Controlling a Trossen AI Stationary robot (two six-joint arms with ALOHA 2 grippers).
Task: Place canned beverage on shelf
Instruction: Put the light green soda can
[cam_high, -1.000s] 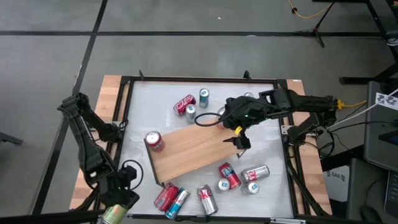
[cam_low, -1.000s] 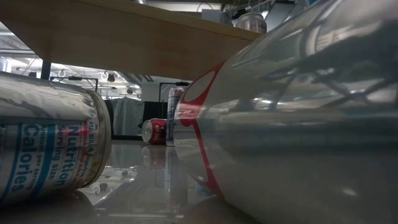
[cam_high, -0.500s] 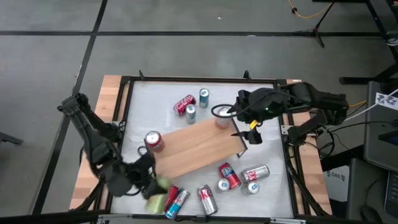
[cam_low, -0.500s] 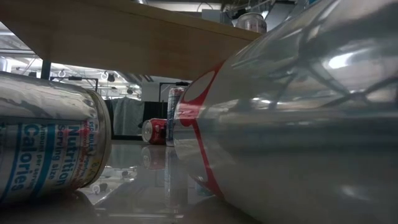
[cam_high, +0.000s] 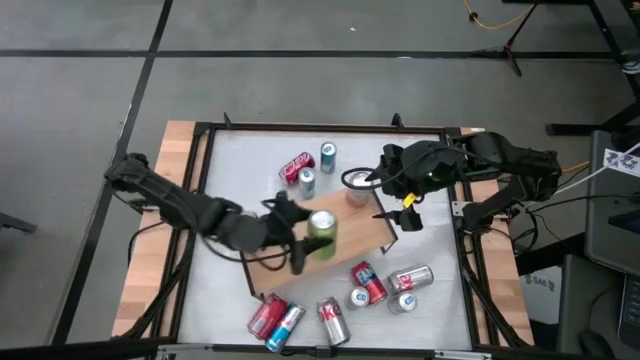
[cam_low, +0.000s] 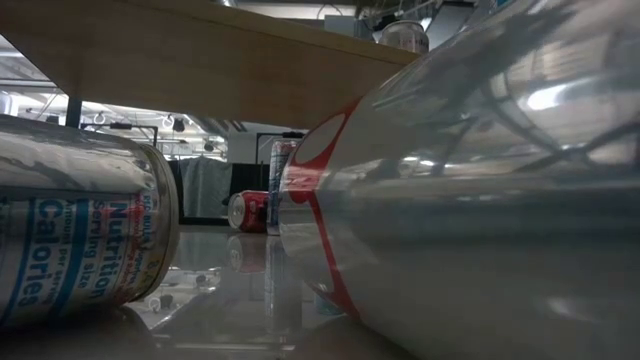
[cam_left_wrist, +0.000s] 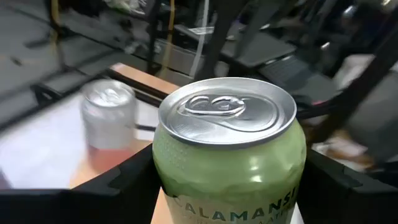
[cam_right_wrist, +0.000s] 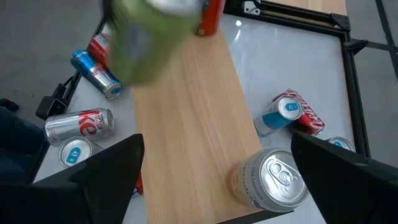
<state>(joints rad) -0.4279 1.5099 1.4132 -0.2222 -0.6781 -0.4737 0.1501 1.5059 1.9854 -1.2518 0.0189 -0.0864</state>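
Shelf: wooden board (cam_high: 330, 243) on a thin black frame, standing slantwise in the middle of the white table (cam_high: 225, 180).
Green can: upright green can (cam_high: 322, 232) with a silver top, held over the middle of the shelf; in the left wrist view its label begins with "CALAMANSI" (cam_left_wrist: 230, 149).
Left gripper: left gripper (cam_high: 305, 238) reaches over the shelf from the table's left side, and its two dark fingers (cam_left_wrist: 124, 180) press the green can from both sides.
Right gripper: right gripper (cam_high: 398, 205) hangs over the far right end of the shelf, with its fingers (cam_right_wrist: 109, 165) spread wide and nothing between them.
Silver can: one silver can (cam_right_wrist: 270, 177) stands upright on the far right end of the shelf, just below the right gripper.
Red can on shelf: in the right wrist view a red can (cam_right_wrist: 211, 15) stands at the other end of the board, partly behind the green can.
Cans behind shelf: a red can lying and two blue-topped cans (cam_high: 308, 170) near the far side of the shelf.
Cans in front: several red and silver cans (cam_high: 340, 305) on the table near its front edge, some lying, some upright.
Low view: two lying cans (cam_low: 80, 235) fill the picture, with the underside of the shelf above them.
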